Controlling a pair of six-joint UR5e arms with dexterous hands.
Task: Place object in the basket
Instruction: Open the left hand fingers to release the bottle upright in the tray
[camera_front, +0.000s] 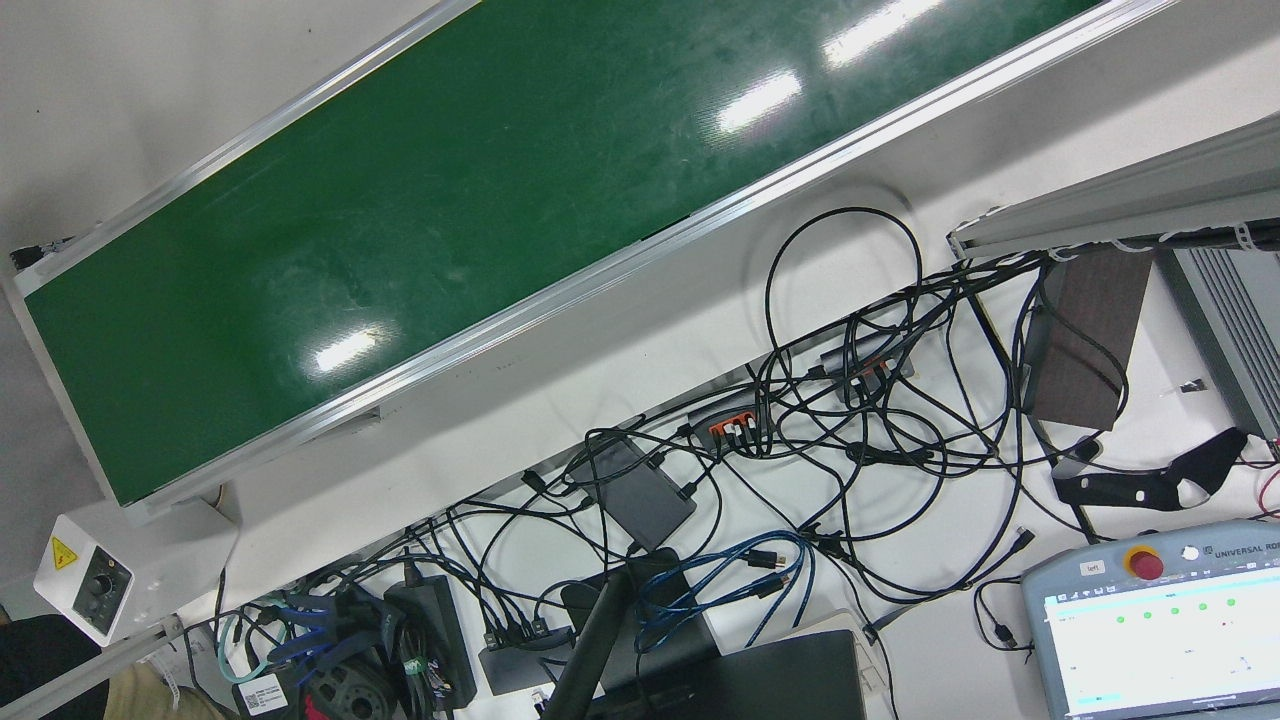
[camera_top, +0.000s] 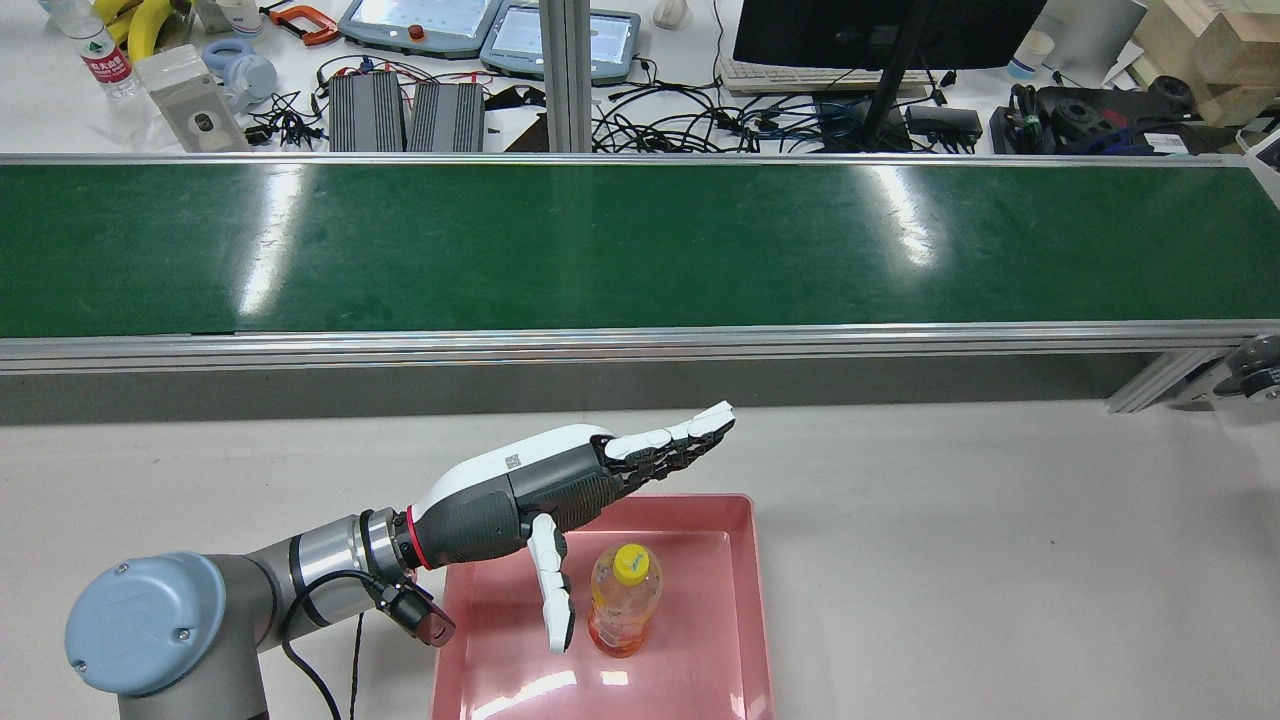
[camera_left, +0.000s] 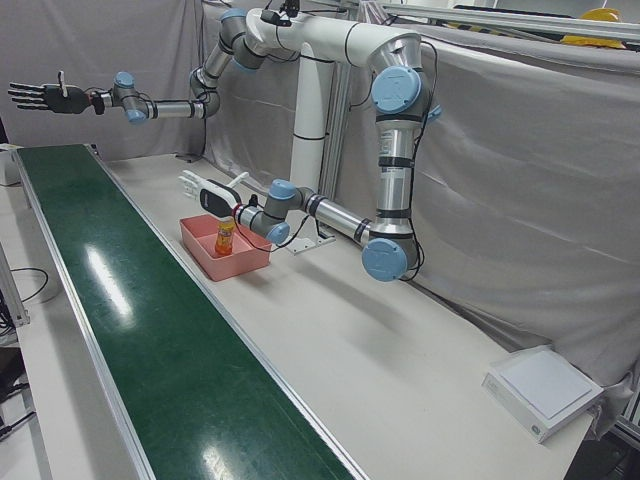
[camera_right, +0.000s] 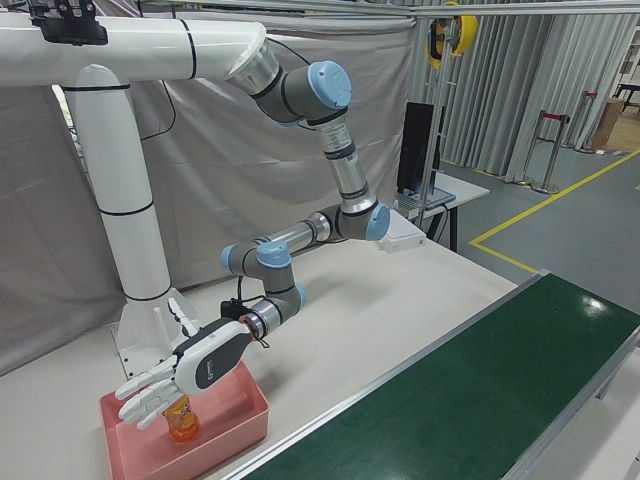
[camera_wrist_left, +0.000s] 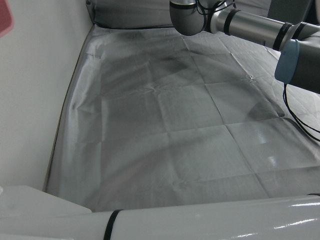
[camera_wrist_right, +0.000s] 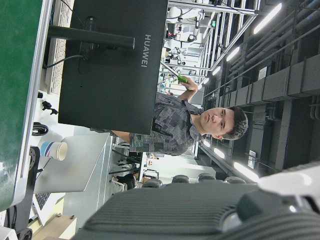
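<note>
An orange drink bottle (camera_top: 625, 598) with a yellow cap stands upright in the pink basket (camera_top: 748, 600) on the near table. My left hand (camera_top: 570, 480) is open above the basket's left half, fingers stretched toward the belt and thumb hanging down just left of the bottle, holding nothing. The right-front view shows the same hand (camera_right: 180, 380) spread above the bottle (camera_right: 181, 420) and basket (camera_right: 245, 420). In the left-front view the bottle (camera_left: 225, 236) stands in the basket (camera_left: 252, 262). My right hand (camera_left: 35, 96) is open and empty, held high beyond the belt's far end.
The green conveyor belt (camera_top: 640, 245) runs across the table behind the basket. Past it stands a desk with cables, teach pendants and a monitor (camera_top: 880, 30). A white flat box (camera_left: 545, 390) lies at the table's far corner.
</note>
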